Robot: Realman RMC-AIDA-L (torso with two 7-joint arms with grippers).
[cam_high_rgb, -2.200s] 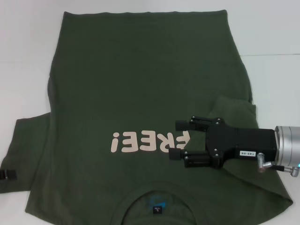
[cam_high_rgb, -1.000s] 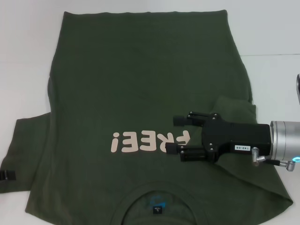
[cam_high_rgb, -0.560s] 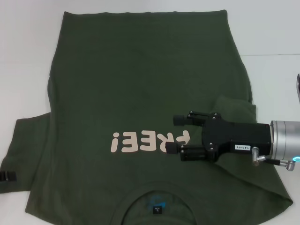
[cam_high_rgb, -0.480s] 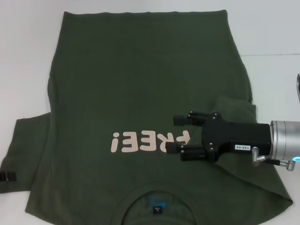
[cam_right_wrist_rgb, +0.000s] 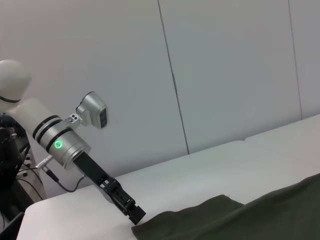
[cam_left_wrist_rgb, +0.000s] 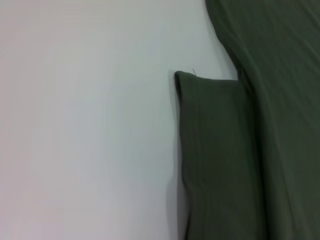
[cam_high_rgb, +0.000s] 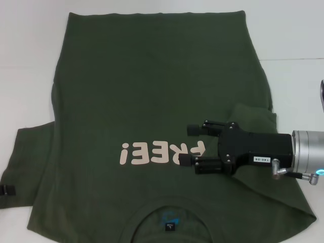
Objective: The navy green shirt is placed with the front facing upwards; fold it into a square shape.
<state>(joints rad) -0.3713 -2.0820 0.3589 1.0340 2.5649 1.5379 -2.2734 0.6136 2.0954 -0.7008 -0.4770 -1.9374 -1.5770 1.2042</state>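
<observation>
Right gripper (cam_high_rgb: pixel 190 144) is hovering wide open over the shirt (cam_high_rgb: pixel 152 91), beside the print (cam_high_rgb: pixel 162 153); folded right sleeve (cam_high_rgb: pixel 253 119) is lying behind it.

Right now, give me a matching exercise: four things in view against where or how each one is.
1. right gripper
2. left gripper
3. neck label
4. right sleeve

A. flat inside the collar
B. folded inward onto the navy green shirt
C. at the left sleeve edge
D. open, beside the FREE! print

Pairs: 1-D, 2-C, 3-A, 4-B.
</observation>
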